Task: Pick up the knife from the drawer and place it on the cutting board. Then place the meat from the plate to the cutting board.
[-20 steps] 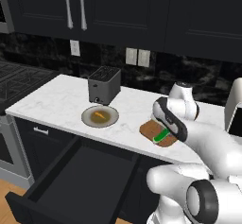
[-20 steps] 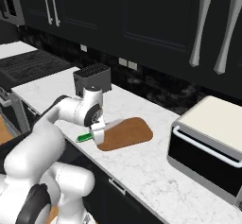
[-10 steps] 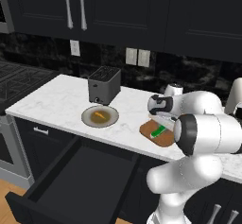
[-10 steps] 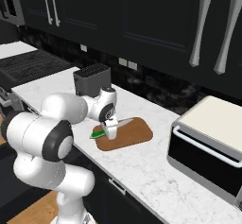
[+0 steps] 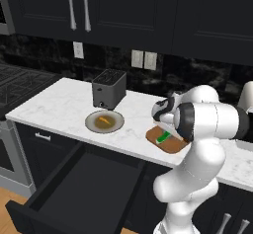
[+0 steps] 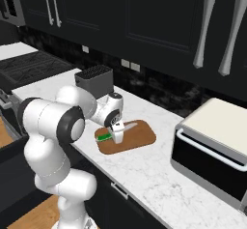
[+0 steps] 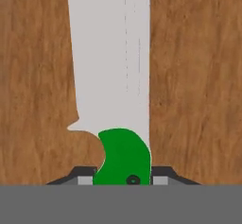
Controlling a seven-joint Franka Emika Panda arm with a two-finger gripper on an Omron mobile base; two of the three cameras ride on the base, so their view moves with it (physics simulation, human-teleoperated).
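Left base: I see the knife (image 5: 163,138) flat on the rounded wooden board (image 5: 170,142). Right base: gripper (image 6: 117,135) sits over its green handle. Hand view: pale blade on grain, fingers (image 7: 84,176) either side of the handle.

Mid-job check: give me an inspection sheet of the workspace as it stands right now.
Surface: white marble counter.
Knife: lying on the cutting board, green handle toward the board's edge.
Meat: on the plate, not yet moved.
Drawer: pulled open.
Clutter: toaster behind the plate; white appliance on the counter beyond the board.
Gripper: low over the knife, fingers either side of the handle; whether it grips, cannot tell.
Cables: nothing seen.
Surroundings: dark cabinets, wall outlets, stove.
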